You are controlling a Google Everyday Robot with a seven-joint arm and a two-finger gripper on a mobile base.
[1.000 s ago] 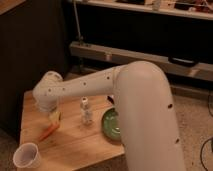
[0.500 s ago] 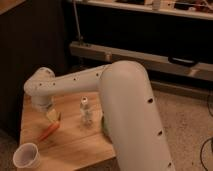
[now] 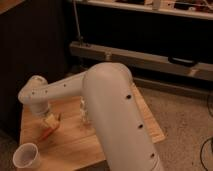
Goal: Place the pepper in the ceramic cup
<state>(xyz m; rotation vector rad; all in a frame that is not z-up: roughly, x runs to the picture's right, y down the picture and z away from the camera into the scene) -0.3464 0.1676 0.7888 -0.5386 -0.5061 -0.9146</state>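
Observation:
The pepper (image 3: 46, 133) is a thin orange-red sliver on the wooden table (image 3: 75, 145), at its left side. My gripper (image 3: 51, 122) hangs at the end of the white arm (image 3: 107, 100), right over the pepper's upper end but still well clear of it. The ceramic cup (image 3: 26, 156) is a small white round cup standing upright at the table's front left corner, a short way below and left of the pepper and the gripper.
A small white shaker bottle (image 3: 85, 113) stands mid-table, right of the gripper and half behind the arm. The big arm covers the table's right part. A dark shelf unit (image 3: 150, 55) stands behind the table, with speckled floor (image 3: 185, 120) to the right.
The arm has swung to the left and now hides the green bowl. The gripper stays by the pepper, slightly lower in view. The cup and the shaker have not moved.

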